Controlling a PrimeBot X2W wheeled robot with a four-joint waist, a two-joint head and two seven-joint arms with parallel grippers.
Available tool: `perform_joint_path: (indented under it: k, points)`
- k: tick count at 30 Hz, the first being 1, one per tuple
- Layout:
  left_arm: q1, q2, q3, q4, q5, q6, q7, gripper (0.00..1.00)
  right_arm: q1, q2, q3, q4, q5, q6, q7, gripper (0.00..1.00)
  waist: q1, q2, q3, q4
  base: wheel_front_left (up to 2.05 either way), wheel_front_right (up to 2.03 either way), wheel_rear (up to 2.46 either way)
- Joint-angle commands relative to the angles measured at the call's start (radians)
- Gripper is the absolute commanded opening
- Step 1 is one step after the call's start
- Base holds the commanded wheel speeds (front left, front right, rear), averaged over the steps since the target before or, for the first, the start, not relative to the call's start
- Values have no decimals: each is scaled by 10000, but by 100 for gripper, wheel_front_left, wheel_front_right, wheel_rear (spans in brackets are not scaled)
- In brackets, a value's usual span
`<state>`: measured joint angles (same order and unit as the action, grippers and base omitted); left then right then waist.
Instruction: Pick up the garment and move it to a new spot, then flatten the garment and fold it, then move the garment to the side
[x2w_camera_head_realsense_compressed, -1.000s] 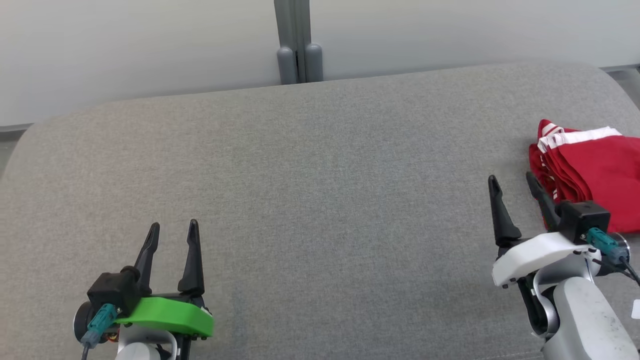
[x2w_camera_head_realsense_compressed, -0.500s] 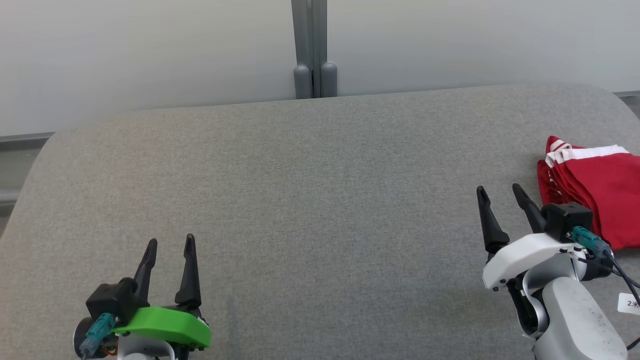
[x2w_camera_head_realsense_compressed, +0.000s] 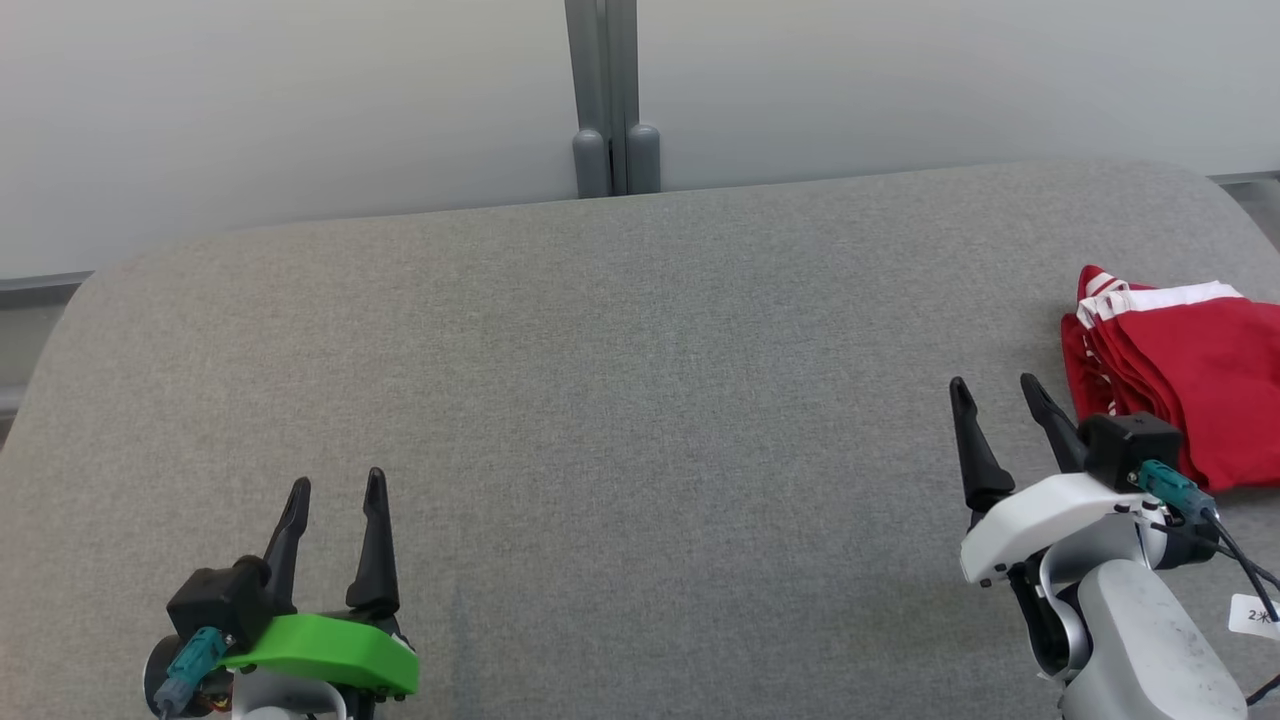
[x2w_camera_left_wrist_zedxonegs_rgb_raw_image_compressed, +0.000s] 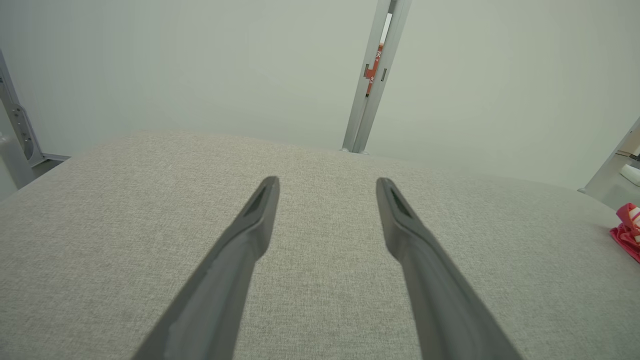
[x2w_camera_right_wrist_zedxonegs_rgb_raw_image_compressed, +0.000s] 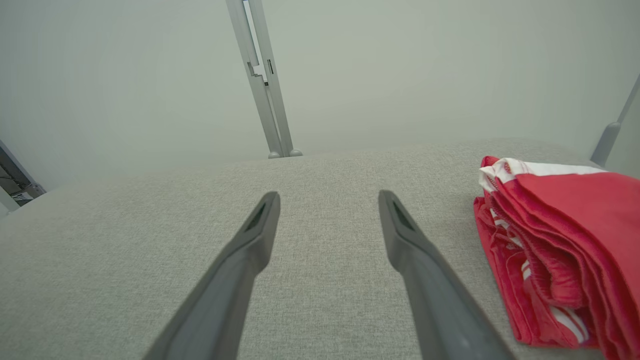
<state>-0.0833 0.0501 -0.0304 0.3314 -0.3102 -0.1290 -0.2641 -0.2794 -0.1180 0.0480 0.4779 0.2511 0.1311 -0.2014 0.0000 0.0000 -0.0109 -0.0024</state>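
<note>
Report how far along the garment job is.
Done, it seems: the red garment lies folded in layers at the right side of the grey surface. In hand: nothing; the left gripper and right gripper are open and empty, clear of it. Left: apparently nothing.

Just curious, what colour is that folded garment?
The garment is red with white stripes and a white band, clearest in the right wrist view.

Soft, even, bright light with only faint shadows and no glare. Wrist views bend straight lines near their edges.
</note>
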Motion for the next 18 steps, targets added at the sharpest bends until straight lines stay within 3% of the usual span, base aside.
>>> perform_joint_path:
  k: [1,7,8,13,18]
  points:
    - [24,12,20,-15,11,-18,5,100,-82,12,10,22,34,-6,-65,100,0,0,16,16,0,0,0]
    - [82,12,6,-84,-81,-19,5,100,-153,6,-17,66,-29,-6,-22,100,0,0,86,61,0,0,0]
    - [1,0,-8,-61,-48,0,2,0,-76,13,-12,59,-6,0,2,0,0,0,87,60,0,0,0]
    - [199,-44,-35,354,-84,2,14,0,382,151,-6,445,32,2,56,0,0,0,90,60,0,0,0]
    - [187,-46,63,335,-886,1,255,0,479,195,-165,369,857,0,319,0,0,0,91,58,0,0,0]
